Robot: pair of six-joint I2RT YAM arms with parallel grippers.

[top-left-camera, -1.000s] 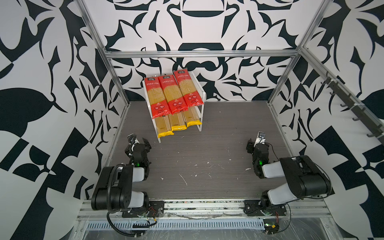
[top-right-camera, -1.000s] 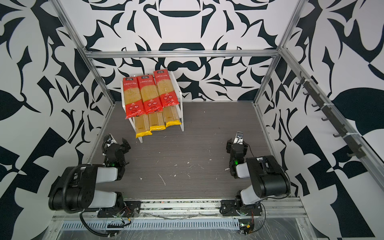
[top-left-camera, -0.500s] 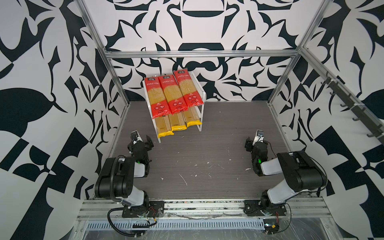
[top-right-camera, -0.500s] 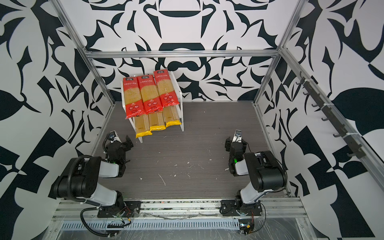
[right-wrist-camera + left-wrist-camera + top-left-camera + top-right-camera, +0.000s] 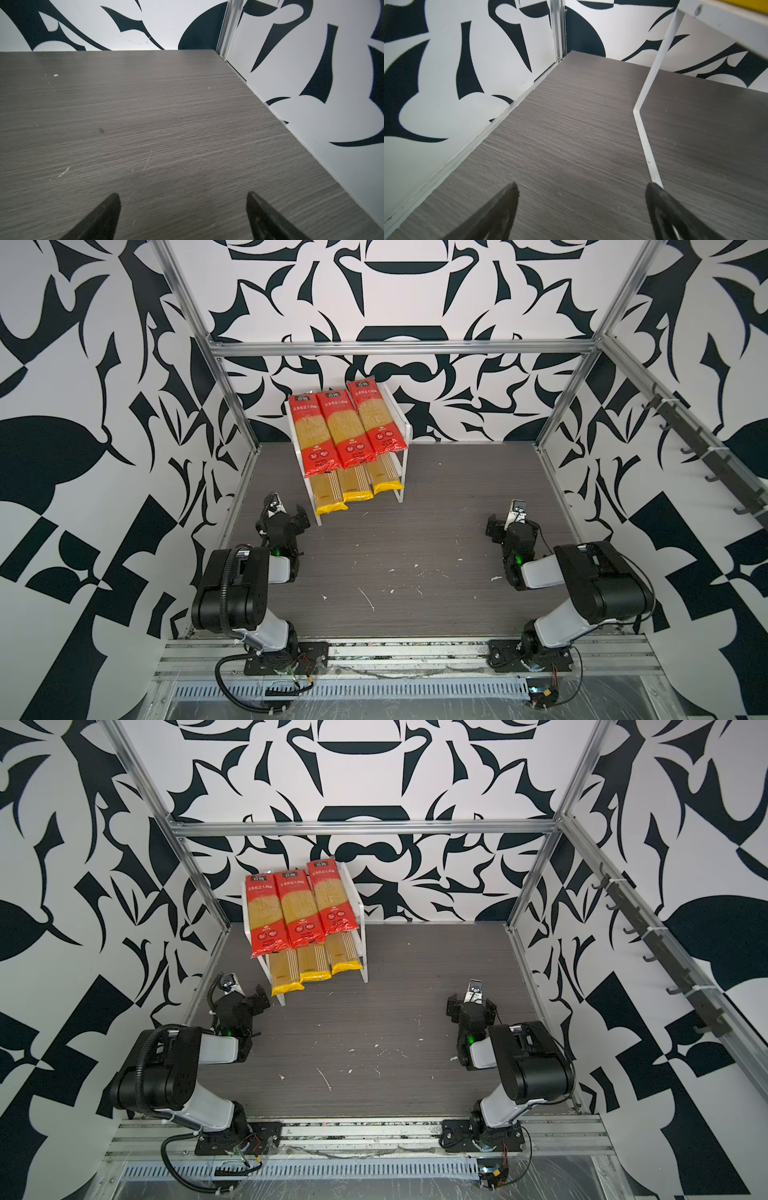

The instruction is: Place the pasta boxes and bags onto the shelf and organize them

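Spaghetti shelved, grippers empty.
Three red packs point(image 5: 347, 423), white Chinese lettering, lay on shelf point(image 5: 401, 489) top board; three yellow packs point(image 5: 355, 485) below, print unreadable; left gripper point(image 5: 581, 187) and right gripper point(image 5: 184, 194) were spread.

The small white two-tier metal-framed shelf point(image 5: 392, 404) stands at the back left of the dark grey wood-grain tabletop point(image 5: 436, 497), near the rear wall. Three glossy red plastic spaghetti packs point(image 5: 343, 427) lie side by side on its top board, and three long yellow spaghetti packs point(image 5: 355, 485) lie likewise on the lower board beneath, ends jutting forward. The black left gripper point(image 5: 580, 187) sits just before the shelf's front left foot, perhaps touching it; the black right gripper point(image 5: 182, 195) is well apart, to the right.
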